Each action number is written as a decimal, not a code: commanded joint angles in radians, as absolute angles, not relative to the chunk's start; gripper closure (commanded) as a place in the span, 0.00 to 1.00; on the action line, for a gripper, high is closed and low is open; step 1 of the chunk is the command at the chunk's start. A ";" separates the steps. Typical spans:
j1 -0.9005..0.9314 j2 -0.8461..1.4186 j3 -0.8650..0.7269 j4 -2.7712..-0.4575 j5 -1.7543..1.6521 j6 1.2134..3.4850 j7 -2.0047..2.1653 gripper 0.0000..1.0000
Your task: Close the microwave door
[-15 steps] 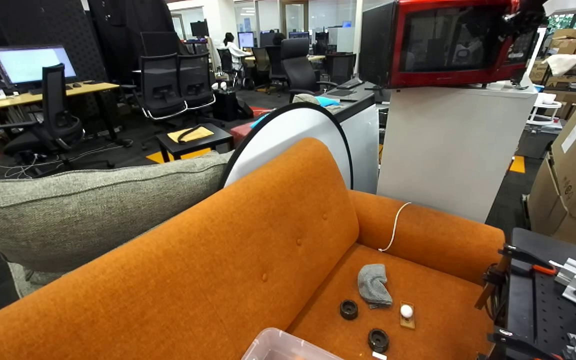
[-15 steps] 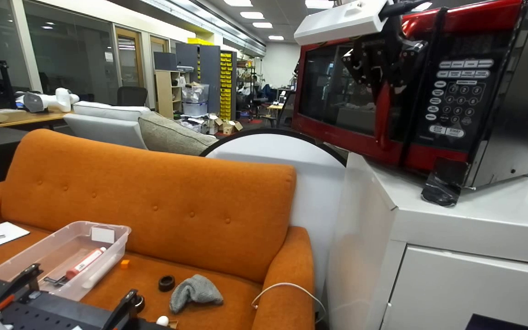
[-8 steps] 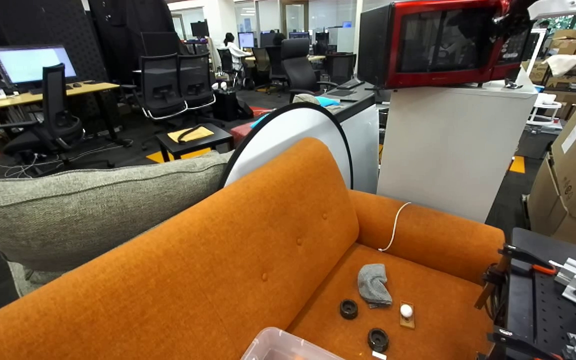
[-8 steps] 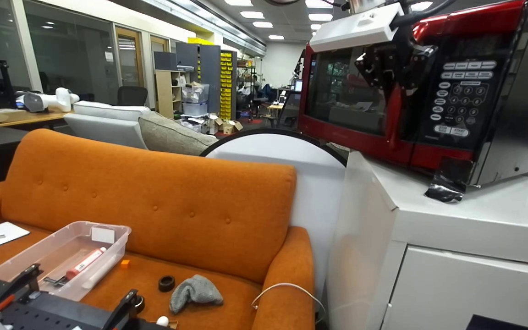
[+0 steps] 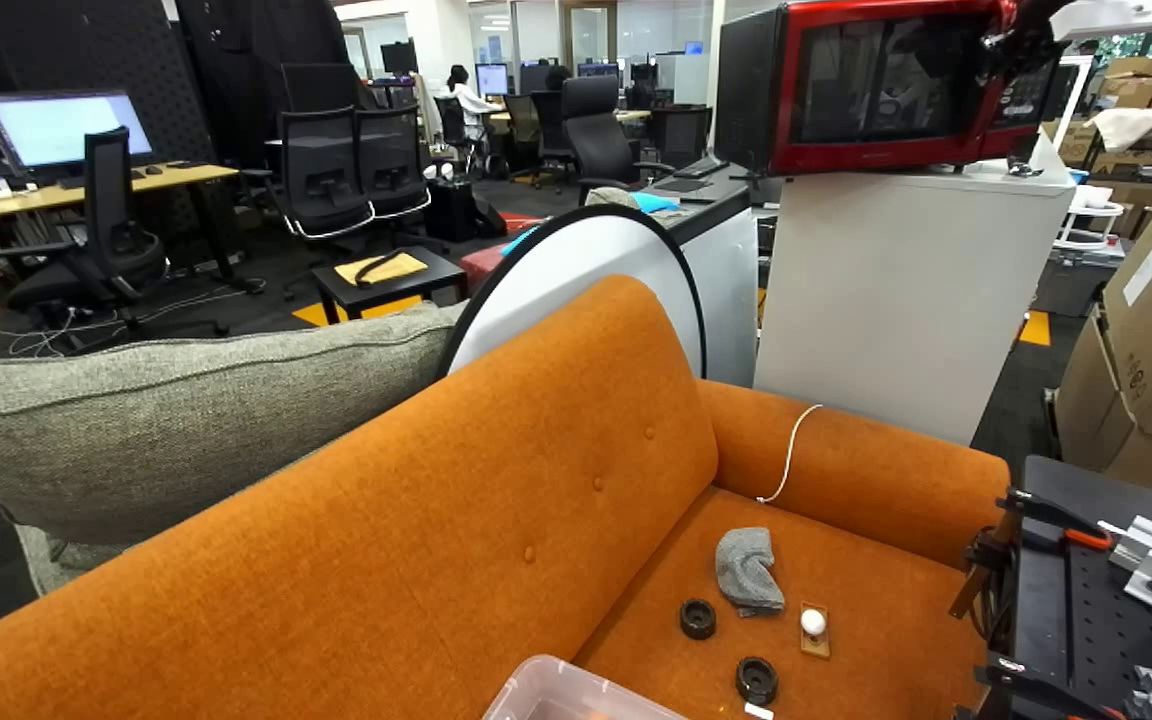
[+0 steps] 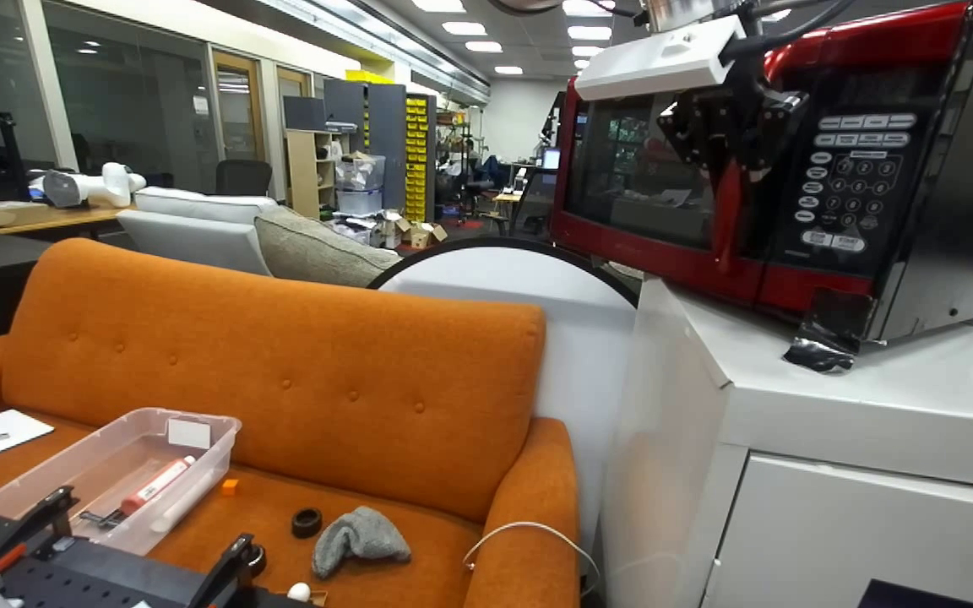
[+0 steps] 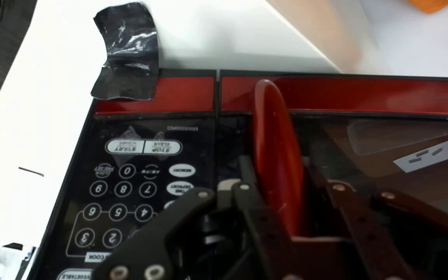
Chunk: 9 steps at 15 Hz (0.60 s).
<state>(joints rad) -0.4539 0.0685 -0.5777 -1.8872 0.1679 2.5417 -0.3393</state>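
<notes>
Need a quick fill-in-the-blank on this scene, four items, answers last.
1. The microwave stands on a cabinet colored ____.
2. Its red handle sits ____ the fingers.
3. The keypad button beside STOP/CLEAR is marked ____.
4. The gray cloth lies on a sofa colored ____.
Missing words: white; between; START; orange.

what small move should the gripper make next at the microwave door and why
Probably back the gripper straight off the red handle that it straddles, opening it first if it grips; the wrist view does not settle that. The microwave door looks flush with the control panel, only a narrow seam showing between them, so more pushing seems unneeded.
</notes>
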 commanded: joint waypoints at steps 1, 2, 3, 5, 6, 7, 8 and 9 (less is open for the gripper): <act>-0.494 0.073 -0.558 -1.889 0.151 2.507 -0.381 0.39; -0.498 0.060 -0.557 -1.900 0.147 2.500 -0.396 0.31; -0.500 0.048 -0.558 -1.909 0.140 2.493 -0.406 0.25; -0.503 0.016 -0.558 -1.921 0.131 2.471 -0.433 0.10; -0.503 -0.004 -0.559 -1.928 0.127 2.461 -0.450 0.05; -0.501 -0.033 -0.560 -1.940 0.127 2.438 -0.477 0.01; -0.498 -0.062 -0.562 -1.949 0.128 2.406 -0.506 0.00; -0.492 -0.095 -0.566 -1.964 0.126 2.373 -0.536 0.00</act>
<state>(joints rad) -0.4880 -0.0053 -0.5784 -1.9133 0.1425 2.4423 -0.4599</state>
